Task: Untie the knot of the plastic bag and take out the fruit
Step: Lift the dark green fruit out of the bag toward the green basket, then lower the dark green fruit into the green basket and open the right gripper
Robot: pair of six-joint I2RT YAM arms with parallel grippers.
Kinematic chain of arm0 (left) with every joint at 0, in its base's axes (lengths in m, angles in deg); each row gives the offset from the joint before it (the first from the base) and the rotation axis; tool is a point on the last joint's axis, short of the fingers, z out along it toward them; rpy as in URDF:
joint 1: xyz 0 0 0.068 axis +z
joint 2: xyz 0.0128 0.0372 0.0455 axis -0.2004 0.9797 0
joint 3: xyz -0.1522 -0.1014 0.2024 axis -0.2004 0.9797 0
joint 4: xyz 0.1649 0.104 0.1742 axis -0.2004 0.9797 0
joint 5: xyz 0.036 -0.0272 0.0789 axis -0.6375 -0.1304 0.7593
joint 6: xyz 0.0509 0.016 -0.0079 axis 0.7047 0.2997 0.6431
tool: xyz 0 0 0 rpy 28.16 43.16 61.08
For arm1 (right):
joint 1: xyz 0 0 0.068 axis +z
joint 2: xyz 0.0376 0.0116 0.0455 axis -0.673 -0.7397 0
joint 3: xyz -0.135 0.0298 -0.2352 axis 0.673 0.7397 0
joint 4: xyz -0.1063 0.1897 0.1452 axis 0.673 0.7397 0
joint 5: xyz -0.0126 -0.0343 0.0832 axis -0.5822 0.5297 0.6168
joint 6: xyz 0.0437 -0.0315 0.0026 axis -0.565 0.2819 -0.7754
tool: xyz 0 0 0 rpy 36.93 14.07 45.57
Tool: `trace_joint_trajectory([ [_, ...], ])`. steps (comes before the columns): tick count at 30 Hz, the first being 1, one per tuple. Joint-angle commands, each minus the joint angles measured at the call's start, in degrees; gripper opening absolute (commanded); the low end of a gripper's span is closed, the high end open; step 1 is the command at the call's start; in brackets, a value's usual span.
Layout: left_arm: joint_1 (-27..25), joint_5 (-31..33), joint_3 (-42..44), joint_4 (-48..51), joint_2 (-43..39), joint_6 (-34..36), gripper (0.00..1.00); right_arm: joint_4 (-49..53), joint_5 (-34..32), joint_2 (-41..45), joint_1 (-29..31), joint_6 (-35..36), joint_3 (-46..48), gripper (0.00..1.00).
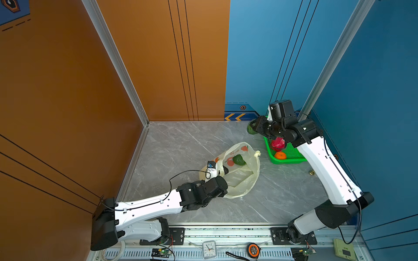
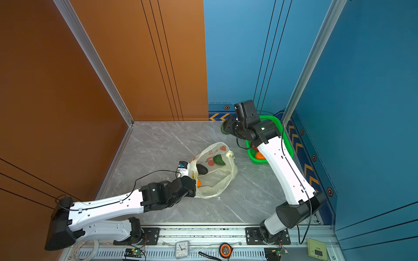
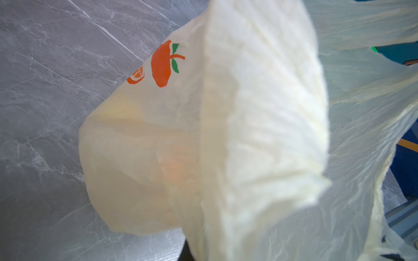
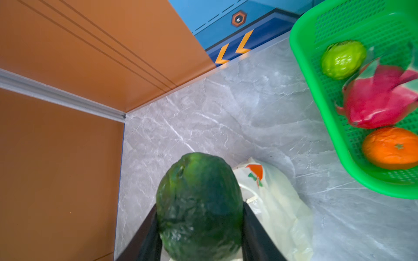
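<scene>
Holding a dark green fruit (image 4: 199, 180) in the right claw (image 1: 252, 127), clamped on its two sides, just off the 10 o'clock corner of the green basket (image 1: 287, 161), probably for dropping beside the dragon fruit (image 4: 375, 101), orange (image 4: 391, 148) and pale green fruit (image 4: 343, 59) lying there. Pinches the plastic bag (image 1: 244, 180) at its 9 o'clock rim with the left claw (image 1: 219, 172), clenched tight on the film, seemingly to keep the mouth lifted open. Leaves the bag mid-counter (image 1: 181, 146), handles untied, with a bright green fruit (image 1: 238, 160) and dark avocado (image 2: 202, 169) inside.
</scene>
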Motion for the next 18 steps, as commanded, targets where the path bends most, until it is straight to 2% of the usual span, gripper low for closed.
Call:
trace_joint_trajectory([
  [1,-0.14,1.99,-1.17,0.11,-0.20,1.08,0.00,1.11,2.08,-1.77,-6.91,3.94,0.84,0.36],
  [8,-0.19,2.29,-1.57,0.15,0.10,0.99,0.00,-2.78,0.98,-3.97,-21.52,7.84,8.39,0.36],
  [14,-0.35,2.52,-1.76,0.13,0.62,0.64,0.00,-4.69,-1.48,-8.93,-29.33,9.50,12.91,0.36],
  [18,-0.54,2.57,-2.13,0.12,1.12,0.55,0.00,-8.88,-4.07,-10.17,-31.78,9.04,18.10,0.36],
])
